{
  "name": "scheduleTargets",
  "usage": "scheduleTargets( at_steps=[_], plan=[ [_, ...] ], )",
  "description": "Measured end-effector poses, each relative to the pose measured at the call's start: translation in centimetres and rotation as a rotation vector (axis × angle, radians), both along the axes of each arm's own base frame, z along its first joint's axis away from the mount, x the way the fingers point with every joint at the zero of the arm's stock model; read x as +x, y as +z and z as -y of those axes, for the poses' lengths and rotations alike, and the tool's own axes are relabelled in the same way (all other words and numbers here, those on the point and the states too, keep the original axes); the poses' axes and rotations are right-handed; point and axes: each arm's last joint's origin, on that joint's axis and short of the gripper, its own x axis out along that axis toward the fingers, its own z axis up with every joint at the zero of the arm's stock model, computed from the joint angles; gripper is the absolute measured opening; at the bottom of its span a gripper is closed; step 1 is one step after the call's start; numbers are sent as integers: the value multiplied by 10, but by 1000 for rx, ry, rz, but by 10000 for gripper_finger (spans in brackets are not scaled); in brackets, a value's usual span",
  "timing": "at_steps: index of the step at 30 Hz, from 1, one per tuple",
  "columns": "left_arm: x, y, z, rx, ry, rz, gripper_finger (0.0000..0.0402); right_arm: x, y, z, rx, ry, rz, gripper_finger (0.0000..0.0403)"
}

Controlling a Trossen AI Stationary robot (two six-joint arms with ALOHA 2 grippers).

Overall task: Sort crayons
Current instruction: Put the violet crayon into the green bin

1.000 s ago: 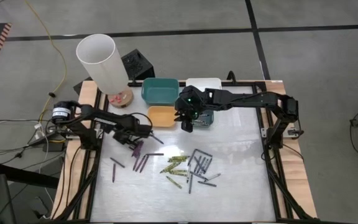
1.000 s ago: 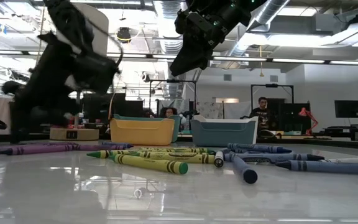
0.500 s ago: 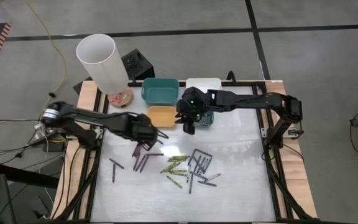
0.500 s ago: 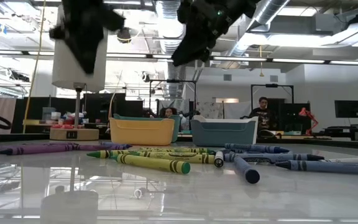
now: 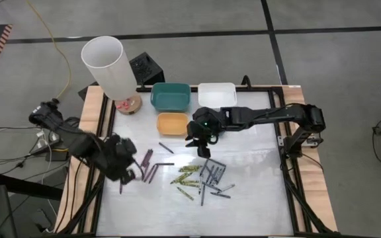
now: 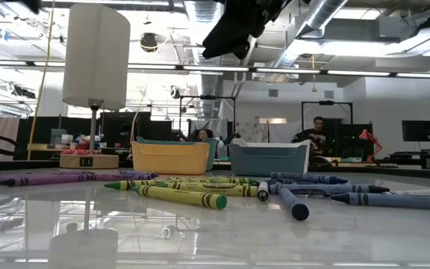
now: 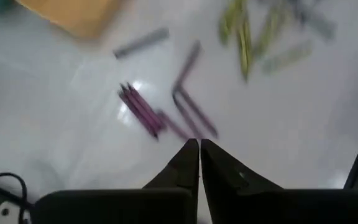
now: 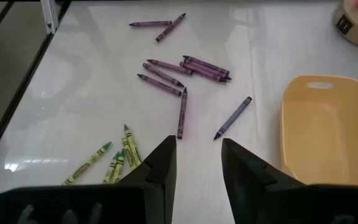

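L fingers (image 7: 199, 155) pressed together, empty, over purple crayons (image 7: 143, 113); R fingers (image 8: 194, 160) spread, empty, nr yellow bin (image 8: 328, 130).

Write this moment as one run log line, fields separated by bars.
left gripper shut, empty, above purple crayons | right gripper open, empty | yellow bin empty

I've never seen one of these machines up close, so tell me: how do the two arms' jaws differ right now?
The left gripper has its jaws pressed shut; the right gripper holds its jaws apart. The left one hovers by the dark purple crayons at the shiny white table's left side; the right one hovers mid-table, near the shallow yellow-orange plastic bin. Both are dark, two-fingered and hold nothing.
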Motion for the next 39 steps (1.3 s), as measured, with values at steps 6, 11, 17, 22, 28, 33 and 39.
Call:
scheduleTargets(
  at_steps=[6, 11, 17, 22, 28, 33, 39],
  plan=[
    [18, -42, 31, 92, -314, -249, 74, 0, 0, -3, 4, 4, -1, 122],
    [25, -76, 36, 176, -408, -398, 145, 0, 0, -4, 19, -6, -4, 122],
    [12, -102, 26, 138, -382, -314, 175, -1, -1, -7, 25, -2, -16, 122],
    [-4, -123, 15, 112, -398, -264, 173, -1, -1, -9, 26, 1, -21, 122],
    [-13, -145, 9, 97, -460, -306, 172, -1, -1, -8, 39, -11, -27, 122],
    [-18, -157, 7, 85, -491, -333, 172, -1, -2, -8, 41, -12, -30, 122],
    [-23, -167, 5, 57, -529, -362, 172, -2, -2, -8, 41, -13, -38, 122]
  ],
)
